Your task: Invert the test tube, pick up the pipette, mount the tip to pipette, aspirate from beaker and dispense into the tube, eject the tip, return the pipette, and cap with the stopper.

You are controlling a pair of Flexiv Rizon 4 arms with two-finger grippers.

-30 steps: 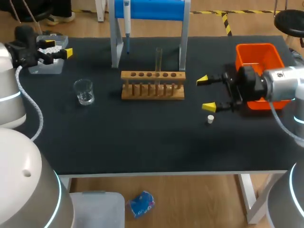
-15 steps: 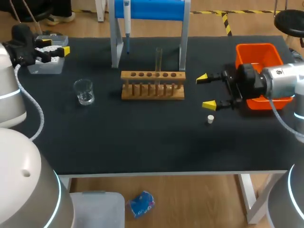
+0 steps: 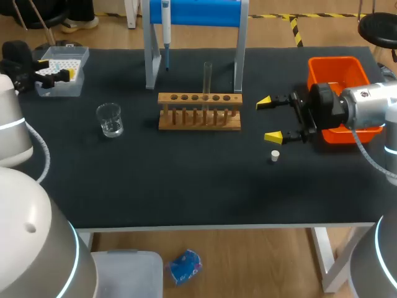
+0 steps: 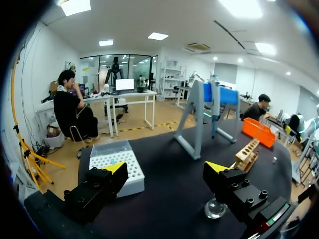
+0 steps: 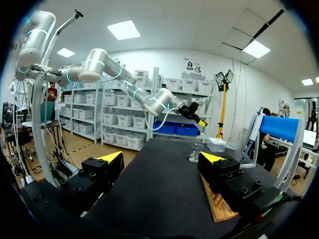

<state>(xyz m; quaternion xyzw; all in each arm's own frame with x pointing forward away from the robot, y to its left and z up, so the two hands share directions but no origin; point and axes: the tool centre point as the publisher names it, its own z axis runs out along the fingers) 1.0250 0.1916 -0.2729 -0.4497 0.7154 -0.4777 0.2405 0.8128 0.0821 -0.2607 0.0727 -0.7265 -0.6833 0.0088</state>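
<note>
- Step (judged): clear glass test tube (image 3: 207, 77) stands upright in light wooden rack (image 3: 199, 115); can't tell which end is up. Nothing in either hand, so I place us btw tube inversion and pipette pick-up.
- White-and-blue pipette (image 3: 165, 28) hangs on blue-topped grey stand (image 3: 195, 12) behind rack, untouched.
- Next move prob. calls for an arm at the stand w/ fingers open, closing on the pipette body, then lifting it off its hook.
- L gripper (image 3: 57, 69): far-left table corner, at clear plastic tip box (image 3: 62, 87); fingers apart, empty.
- R gripper (image 3: 268, 120): level, pointing at rack's right end, near but apart; fingers wide open, empty.
- Small white stopper (image 3: 275, 156) on black table (image 3: 186, 180), just beside R gripper's near-side finger.
- Clear glass beaker (image 3: 110, 120), some liquid, left of rack.
</note>
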